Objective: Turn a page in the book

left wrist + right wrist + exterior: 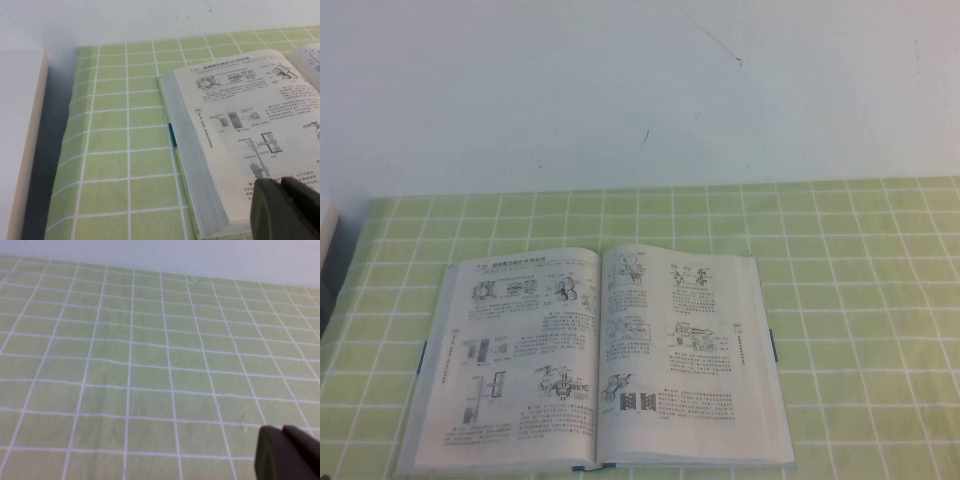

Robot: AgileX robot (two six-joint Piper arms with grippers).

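the left gripper showed only as a dark tip low in its wrist view, above the near left corner of the book; how far its jaws stood apart could not be told. the right gripper hung over bare green checked cloth, its jaws equally unreadable, holding nothing visible. the thick book lay open and flat, white leaves printed with black machine drawings, blue cover edge showing. the right-hand page lay flat, untouched.
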